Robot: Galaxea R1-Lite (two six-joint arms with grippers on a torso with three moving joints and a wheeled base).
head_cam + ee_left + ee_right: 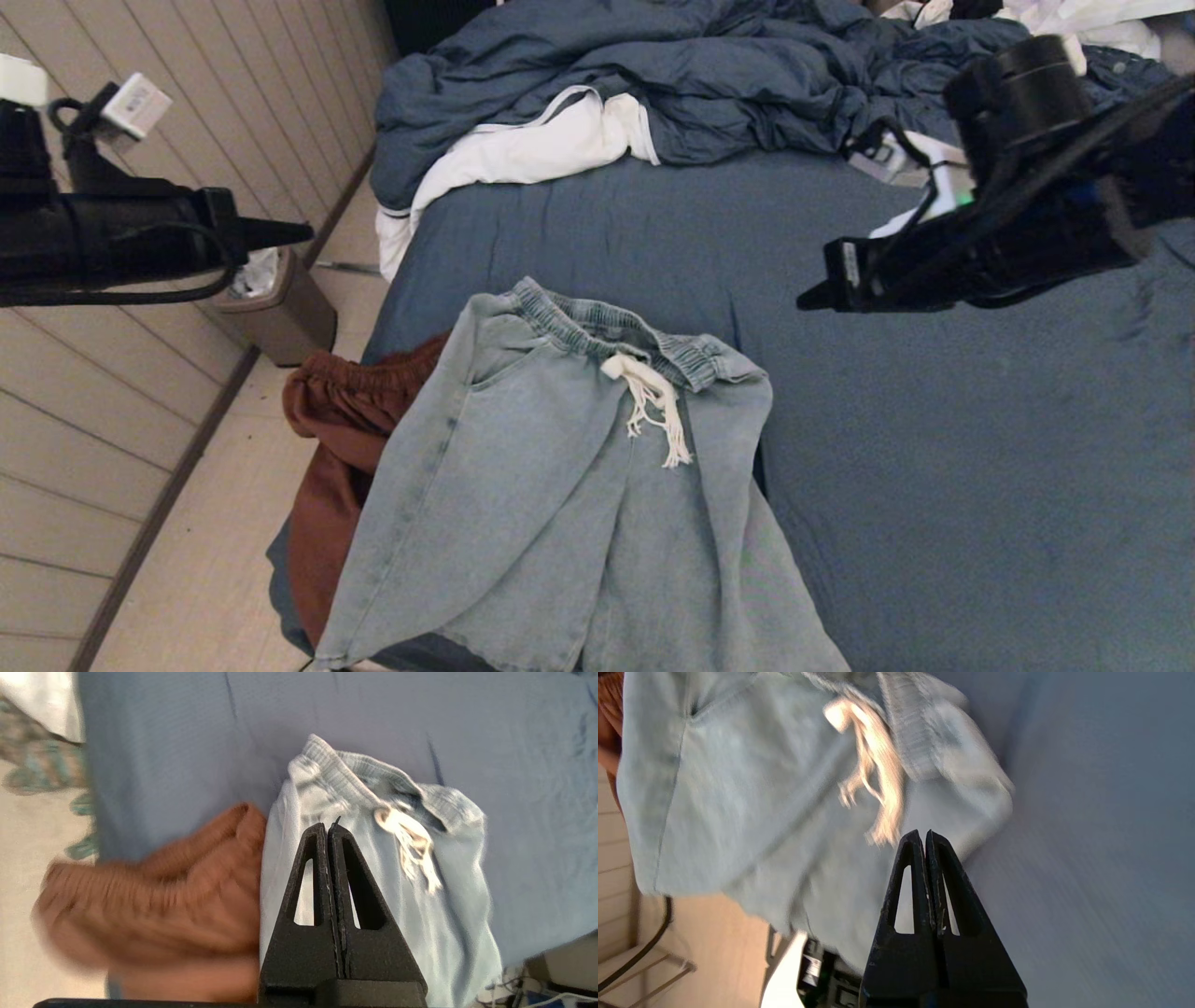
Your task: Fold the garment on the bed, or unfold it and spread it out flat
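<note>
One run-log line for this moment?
left hand: shut, empty | right hand: shut, empty | denim shorts: flat on bed

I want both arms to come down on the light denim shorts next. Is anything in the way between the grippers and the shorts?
Nothing visible. The left gripper and right gripper, both shut and empty, hang above the bed with only open air over the denim shorts. The rust-brown garment lies beside and partly under them, not on top.

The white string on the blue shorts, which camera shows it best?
The head view: the white string hangs sharp and whole from the waistband of the blue shorts. Both wrist views also show it, but smeared, with closed fingers partly blocking the shorts.
</note>
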